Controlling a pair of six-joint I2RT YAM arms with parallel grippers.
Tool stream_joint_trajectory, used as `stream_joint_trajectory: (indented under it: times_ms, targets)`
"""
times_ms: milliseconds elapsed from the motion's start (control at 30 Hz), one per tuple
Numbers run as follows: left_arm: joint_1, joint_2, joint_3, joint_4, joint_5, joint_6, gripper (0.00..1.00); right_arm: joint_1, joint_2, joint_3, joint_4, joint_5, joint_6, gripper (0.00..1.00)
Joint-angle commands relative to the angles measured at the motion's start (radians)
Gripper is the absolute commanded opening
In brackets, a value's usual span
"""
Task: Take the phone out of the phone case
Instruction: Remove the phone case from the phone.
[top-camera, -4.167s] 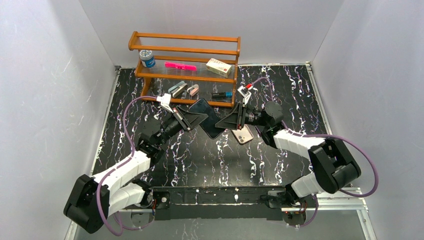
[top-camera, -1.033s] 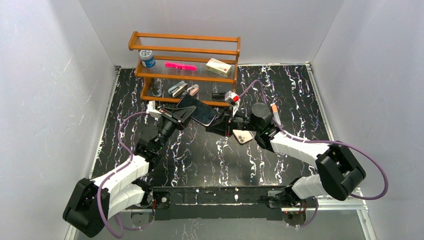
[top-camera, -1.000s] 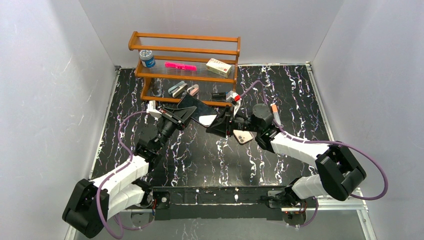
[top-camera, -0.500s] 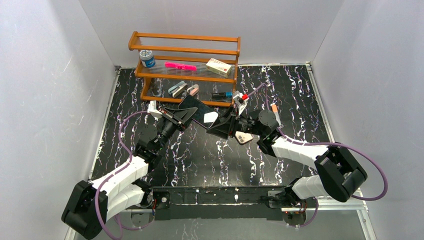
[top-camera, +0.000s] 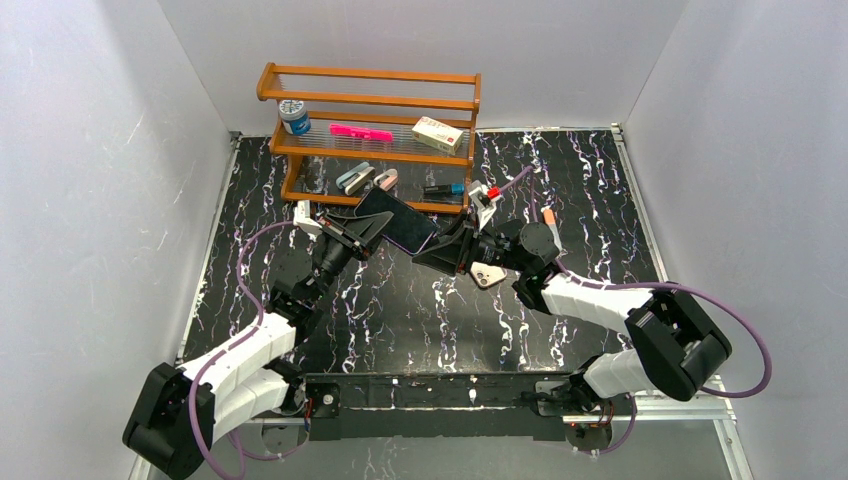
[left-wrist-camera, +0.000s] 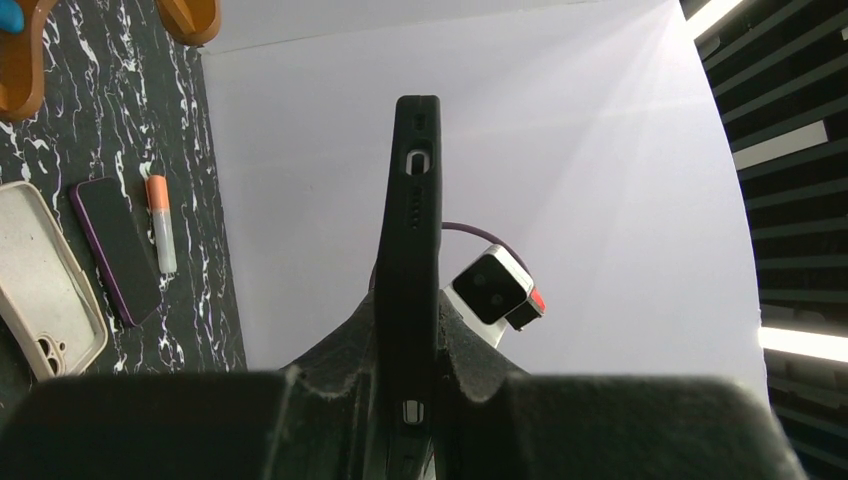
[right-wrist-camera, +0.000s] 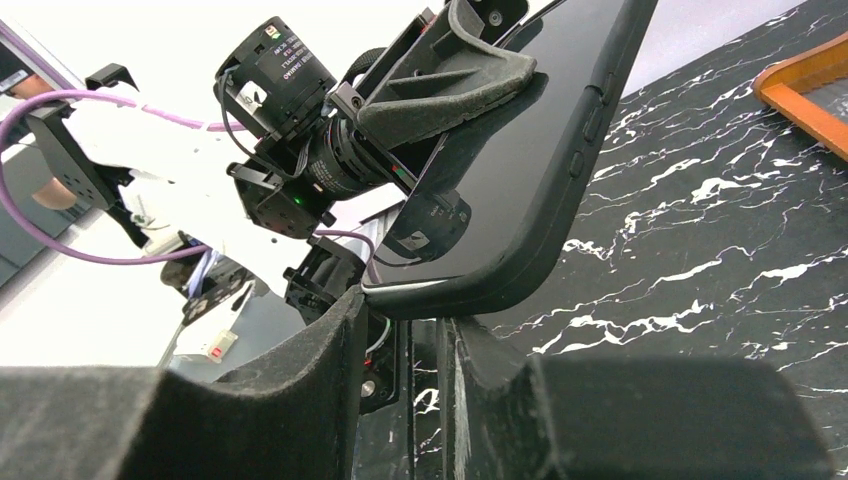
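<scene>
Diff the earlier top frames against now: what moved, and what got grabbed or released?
The left tool, shut on the cased phone, carried it back and left toward the rack. The right tool followed to the phone's right corner; whether it grips there is unclear. Nothing was let go. Unchanged: the rack and the beige case.

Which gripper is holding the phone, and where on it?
Left gripper pinches the black-cased phone across its flat faces; the right gripper sits at one corner, grip unclear.

Top view looks down from behind; both close wrist views share the phone case (top-camera: 398, 222).
</scene>
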Motion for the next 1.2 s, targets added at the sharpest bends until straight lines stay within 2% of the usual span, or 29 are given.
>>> stream_joint_trajectory:
  times_ms: [0, 167, 700, 867, 933, 1000, 1067, 1167]
  targets:
    - [-0.015, -0.015, 0.044, 0.026, 0.072, -0.017, 0.0, 0.001, 0.006, 0.06, -0.006, 0.072, -0.152, 0.11]
    - [-0.02, -0.03, 0.046, 0.024, 0.079, -0.015, 0.0, -0.001, -0.005, 0.107, -0.154, 0.113, -0.285, 0.01]
    - [-0.023, -0.036, 0.051, 0.027, 0.082, 0.017, 0.0, 0.0, -0.003, 0.213, -0.465, 0.308, -0.555, 0.01]
    - [-0.014, -0.029, 0.057, 0.012, 0.077, 0.086, 0.0, -0.001, -0.037, 0.174, -0.496, 0.272, -0.551, 0.01]
    - [0.001, -0.024, 0.062, -0.011, 0.089, 0.117, 0.0, -0.003, -0.063, 0.156, -0.532, 0.263, -0.541, 0.06]
    - [0.024, -0.022, 0.073, -0.048, 0.114, 0.158, 0.0, -0.01, -0.101, 0.128, -0.558, 0.261, -0.531, 0.15]
    - [0.048, -0.025, 0.093, -0.109, 0.139, 0.204, 0.0, -0.015, -0.148, 0.096, -0.576, 0.262, -0.518, 0.33]
    - [0.076, -0.03, 0.141, -0.222, 0.174, 0.286, 0.0, -0.022, -0.209, 0.072, -0.624, 0.265, -0.509, 0.51]
